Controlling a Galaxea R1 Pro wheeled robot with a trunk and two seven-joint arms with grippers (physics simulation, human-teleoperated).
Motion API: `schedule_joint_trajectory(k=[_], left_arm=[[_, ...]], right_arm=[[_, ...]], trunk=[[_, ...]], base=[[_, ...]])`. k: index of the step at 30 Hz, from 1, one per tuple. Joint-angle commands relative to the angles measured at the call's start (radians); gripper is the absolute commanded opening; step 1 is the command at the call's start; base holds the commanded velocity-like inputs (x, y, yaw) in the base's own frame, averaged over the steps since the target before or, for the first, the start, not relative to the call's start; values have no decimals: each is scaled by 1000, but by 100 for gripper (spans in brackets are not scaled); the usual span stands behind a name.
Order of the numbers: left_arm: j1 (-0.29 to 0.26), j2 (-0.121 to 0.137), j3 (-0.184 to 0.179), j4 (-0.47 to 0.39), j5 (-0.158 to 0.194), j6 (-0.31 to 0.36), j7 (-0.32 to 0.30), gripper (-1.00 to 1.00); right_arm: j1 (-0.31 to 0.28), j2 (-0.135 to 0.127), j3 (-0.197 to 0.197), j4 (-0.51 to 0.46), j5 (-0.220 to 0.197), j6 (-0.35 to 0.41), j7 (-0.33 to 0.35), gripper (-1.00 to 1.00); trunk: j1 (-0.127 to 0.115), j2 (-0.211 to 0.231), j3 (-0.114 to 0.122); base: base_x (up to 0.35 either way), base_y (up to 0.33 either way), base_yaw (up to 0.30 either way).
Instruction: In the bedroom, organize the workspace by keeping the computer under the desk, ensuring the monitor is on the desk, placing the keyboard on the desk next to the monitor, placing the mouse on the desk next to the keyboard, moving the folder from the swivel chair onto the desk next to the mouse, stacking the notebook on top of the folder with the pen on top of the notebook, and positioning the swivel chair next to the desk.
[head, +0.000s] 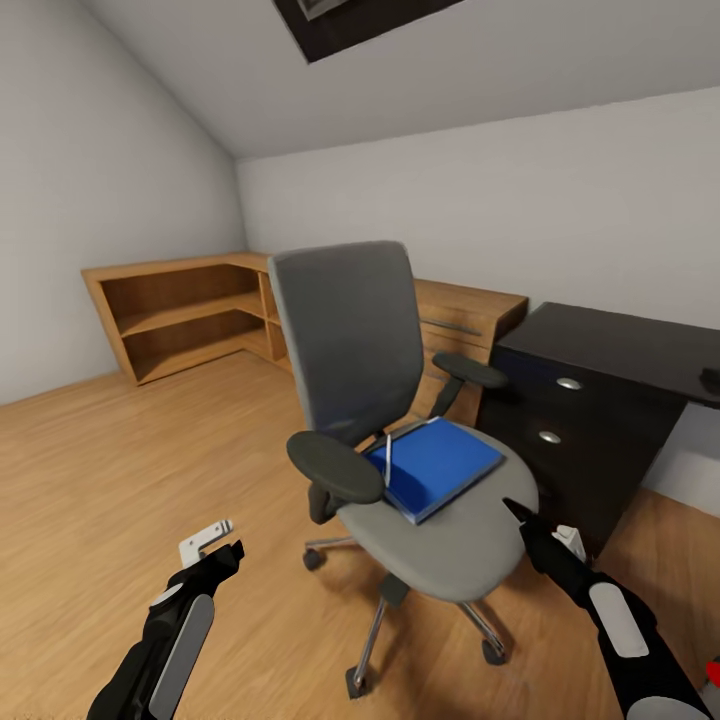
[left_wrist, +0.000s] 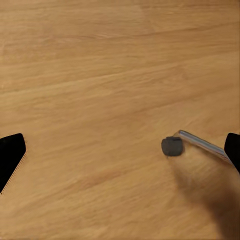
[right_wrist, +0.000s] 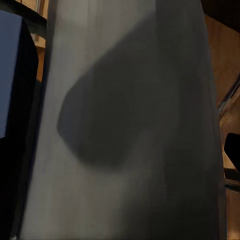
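Jaws of the left gripper (head: 222, 537) are seen spread wide over bare floor, nothing held between them; whether the right gripper (head: 540, 528) is open or closed cannot be told, since only its dark tip is seen at the seat's front edge. After that, the wooden floor (head: 120, 470) is seen spreading across the room, with a low wooden shelf unit (head: 180, 310) set against the far walls and a black desk (head: 610, 350) with two round drawer knobs standing at the right. The swivel chair (head: 350, 330) is placed in the middle, just beside the desk's drawers, its grey back upright and its armrests dark. The blue folder (head: 435, 465) is seen lying flat on the grey seat, and a thin white pen (head: 388, 458) rests along its left edge. In the left wrist view, a chair caster (left_wrist: 172, 146) on a metal leg is seen resting on the floor. In the right wrist view, the grey seat (right_wrist: 130, 125) is seen very close, a dark shadow cast on it.
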Motion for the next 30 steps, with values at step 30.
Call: schedule_joint_trajectory(k=[30], left_arm=[[-1,-1,1,-1,9,3,5,100]], right_arm=[[0,-1,-2,0,-5,8,45,100]], trunk=[[0,0,-30]], base=[[212,0,160]])
